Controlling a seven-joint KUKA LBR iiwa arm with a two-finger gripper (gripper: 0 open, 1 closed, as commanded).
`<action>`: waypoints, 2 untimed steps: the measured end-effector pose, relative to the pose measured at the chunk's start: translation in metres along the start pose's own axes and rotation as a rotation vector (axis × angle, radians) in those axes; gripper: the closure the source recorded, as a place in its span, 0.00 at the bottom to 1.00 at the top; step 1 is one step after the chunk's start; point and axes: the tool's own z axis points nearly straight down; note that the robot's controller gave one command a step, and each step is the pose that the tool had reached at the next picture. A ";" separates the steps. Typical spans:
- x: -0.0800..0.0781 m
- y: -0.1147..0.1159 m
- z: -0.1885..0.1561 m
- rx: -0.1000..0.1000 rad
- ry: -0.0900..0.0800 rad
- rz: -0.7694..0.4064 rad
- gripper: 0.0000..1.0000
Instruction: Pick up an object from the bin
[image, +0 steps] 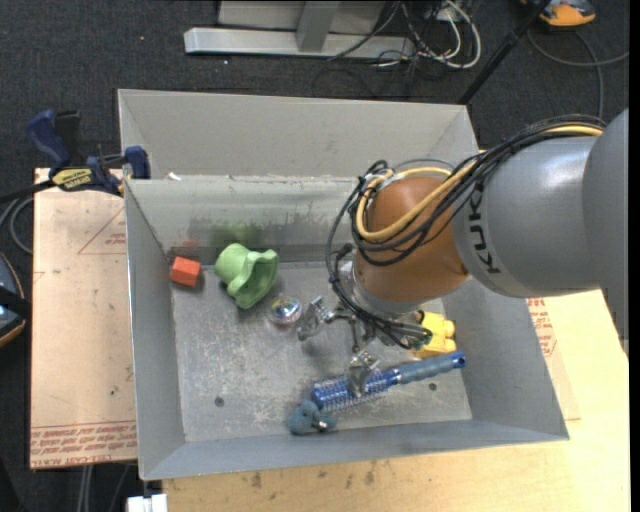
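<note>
**Gripper low in bin centre, jaws apart, nothing btwn them**

Front of bin (160, 400) first: small grey-blue lump (305, 420) close to the front wall, a bit L of centre. Just behind it, blue brush (385, 380) lying flat on the floor, bristle head to the L, handle running R and slightly away, toward the R wall.

Next back: gripper (338, 340), under the arm's orange cover w/ cables, arm coming in from R. Jaws spread; one fingertip (362, 358) sits right at the brush head, can't tell if touching, the other (313, 318) is near a small silver round obj (285, 312). Only bare bin floor shows btwn them, no obj gripped. Closest candidate for the pick = the brush, front-R quarter of bin.

Yellow obj (436, 334) just R of gripper, partly hidden by the cover, behind the brush handle.

Further back, L half: green soft-looking obj (247, 272), lumpy shape, near the back wall. L of it and apart, small orange block (185, 271) in the back-L corner area.
</note>
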 end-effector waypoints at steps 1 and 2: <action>0.003 0.001 0.001 0.000 0.001 -0.102 0.00; 0.059 -0.008 0.011 -0.003 0.009 -0.209 0.00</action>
